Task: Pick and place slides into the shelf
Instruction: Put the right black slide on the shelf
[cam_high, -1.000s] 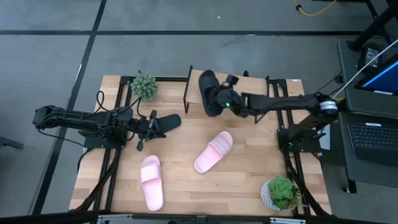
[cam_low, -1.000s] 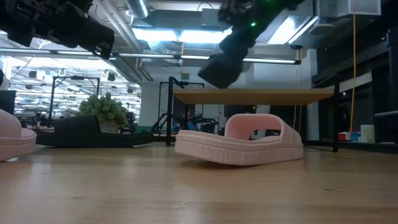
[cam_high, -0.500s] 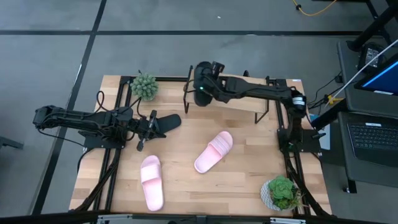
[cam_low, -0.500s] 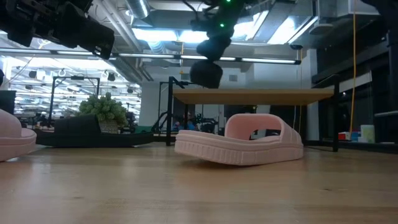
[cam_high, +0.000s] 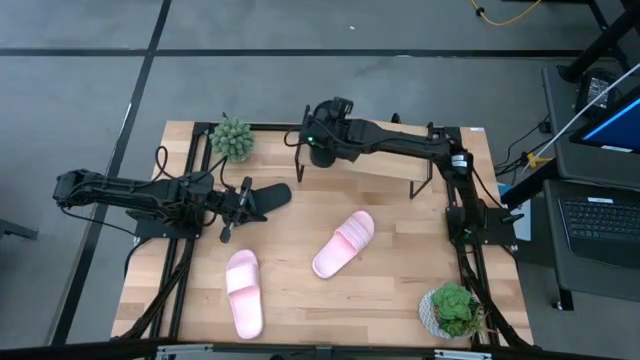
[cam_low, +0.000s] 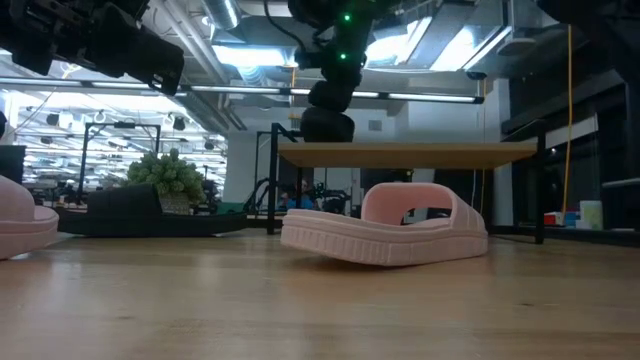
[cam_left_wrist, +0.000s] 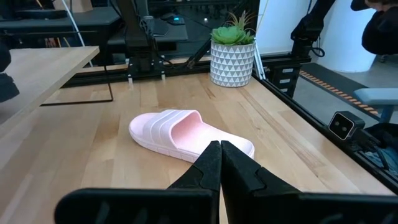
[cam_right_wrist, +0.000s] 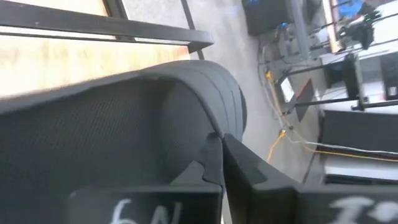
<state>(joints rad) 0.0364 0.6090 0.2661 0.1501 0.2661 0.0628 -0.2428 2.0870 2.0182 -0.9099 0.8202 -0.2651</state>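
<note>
Since a second ago, right gripper (cam_high: 322, 140) has swung its black slide (cam_high: 321, 152) leftward to the shelf's (cam_high: 400, 133) left end; jaws clamped on the slide, held above the plank. Left gripper (cam_high: 247, 203) rests over the desk (cam_high: 390, 290), jaws pressed together, just beside a second black slide (cam_high: 272, 195). Two pink slides lie on the desk: one mid-desk (cam_high: 344, 243), one nearer the front-left (cam_high: 243, 292). Potted plants: back-left (cam_high: 232, 138), front-right (cam_high: 451, 309).
</note>
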